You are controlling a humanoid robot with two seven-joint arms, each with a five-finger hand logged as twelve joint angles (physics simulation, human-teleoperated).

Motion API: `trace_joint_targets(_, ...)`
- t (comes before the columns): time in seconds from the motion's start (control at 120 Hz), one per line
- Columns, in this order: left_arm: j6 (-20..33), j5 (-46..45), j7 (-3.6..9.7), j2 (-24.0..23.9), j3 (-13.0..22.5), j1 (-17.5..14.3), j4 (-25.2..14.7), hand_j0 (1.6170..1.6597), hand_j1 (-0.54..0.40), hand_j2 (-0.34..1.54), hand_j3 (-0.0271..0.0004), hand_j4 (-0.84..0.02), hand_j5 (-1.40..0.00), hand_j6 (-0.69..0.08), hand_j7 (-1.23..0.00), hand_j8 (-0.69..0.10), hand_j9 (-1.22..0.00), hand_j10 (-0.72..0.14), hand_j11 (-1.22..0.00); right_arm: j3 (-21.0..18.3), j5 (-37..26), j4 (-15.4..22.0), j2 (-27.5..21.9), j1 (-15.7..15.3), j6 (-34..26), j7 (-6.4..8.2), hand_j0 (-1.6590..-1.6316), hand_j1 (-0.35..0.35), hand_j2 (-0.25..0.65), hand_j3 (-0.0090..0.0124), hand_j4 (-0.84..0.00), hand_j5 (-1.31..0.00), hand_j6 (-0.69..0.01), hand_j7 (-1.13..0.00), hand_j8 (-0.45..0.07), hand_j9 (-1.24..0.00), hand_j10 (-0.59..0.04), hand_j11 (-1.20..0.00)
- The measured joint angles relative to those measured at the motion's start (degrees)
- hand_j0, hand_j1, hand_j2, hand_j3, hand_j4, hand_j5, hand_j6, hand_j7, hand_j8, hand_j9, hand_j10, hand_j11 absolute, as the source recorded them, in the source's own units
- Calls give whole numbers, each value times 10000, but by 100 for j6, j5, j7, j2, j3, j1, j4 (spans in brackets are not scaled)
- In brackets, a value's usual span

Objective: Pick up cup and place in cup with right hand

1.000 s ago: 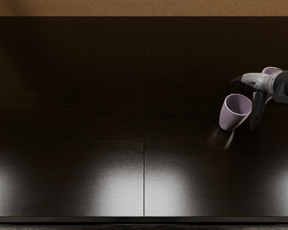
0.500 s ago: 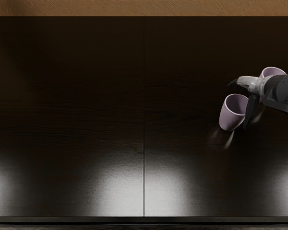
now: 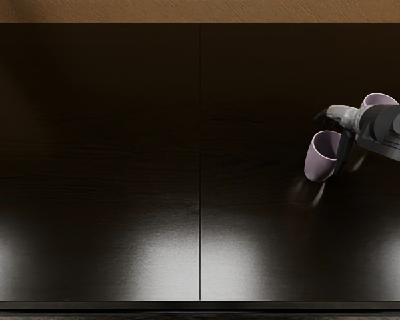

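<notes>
Nearest me, the front edge of the dark table [image 3: 93, 160] runs straight across the view, with pale glare on the wood just behind it. A broad band of tabletop separates this edge from the nearer mauve cup [image 3: 319, 159], which stands upright right of the centre seam [image 3: 200, 173], its open rim facing up; the wood between seam and cup gives me lateral room, and more of it extends leftward beyond the seam

At the cup's far and right sides I have my right hand [image 3: 351, 119], its arm entering from the right. The digits are parted: one points left past the far rim, another reaches down along the right side, overlapping the rim in this view. I see no grasp closed on the cup, and cannot tell whether that lower digit touches it

Farther back, the second mauve cup [image 3: 379, 101] shows mainly as a rim behind the wrist, the arm hiding the rest; my room is tightest here. Beyond it, dark tabletop continues to the far edge, bordered by a tan, grained surface [image 3: 200, 11]
</notes>
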Motion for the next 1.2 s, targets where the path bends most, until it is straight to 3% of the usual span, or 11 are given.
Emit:
trace_joint_targets(0.45, 0, 0, 0, 0, 2, 0, -2, 16581, 3491, 2, 0, -3, 0, -5, 0, -4, 0, -3, 0, 31, -25, -29, 13, -102, 1, 0, -16580, -243, -524, 0, -2741, -3543, -2754, -3537, -2745, -3543, -2736, -3542)
trace_joint_targets(0.642, 0, 0, 0, 0, 2, 0, -2, 16581, 3491, 2, 0, -3, 0, -5, 0, -4, 0, -3, 0, 46, -91, -11, -3, -110, 2, -1, -16581, 879, -380, 0, -3336, -4361, -3335, -4333, -3342, -4359, -3336, -4358)
trace_joint_targets(0.783, 0, 0, 0, 0, -2, 0, 0, 16581, 3491, 2, 0, -3, 0, -5, 0, -4, 0, -3, 0, 49, -99, -2, -9, -111, 3, 0, -16571, 859, -640, 3, -3688, -4897, -3124, -4842, -3512, -4896, -3684, -4897)
trace_joint_targets(0.917, 0, 0, 0, 0, -2, 0, -2, 16581, 3491, 2, 0, -3, 0, -5, 0, -4, 0, -3, 0, 61, -109, 3, -15, -106, 2, 1, -16557, 631, -926, -1, -3931, -5223, -3368, -5170, -3606, -5196, -3941, -5199)
trace_joint_targets(1.2, 0, 0, 0, 0, -3, 0, -1, 16581, 3491, 3, 0, -3, 0, -5, 0, -4, 0, -3, 0, 158, -126, 42, -81, -91, 29, 0, -16548, 553, -1203, 0, -4148, -5568, -3218, -5488, -3373, -5535, -4164, -5536)
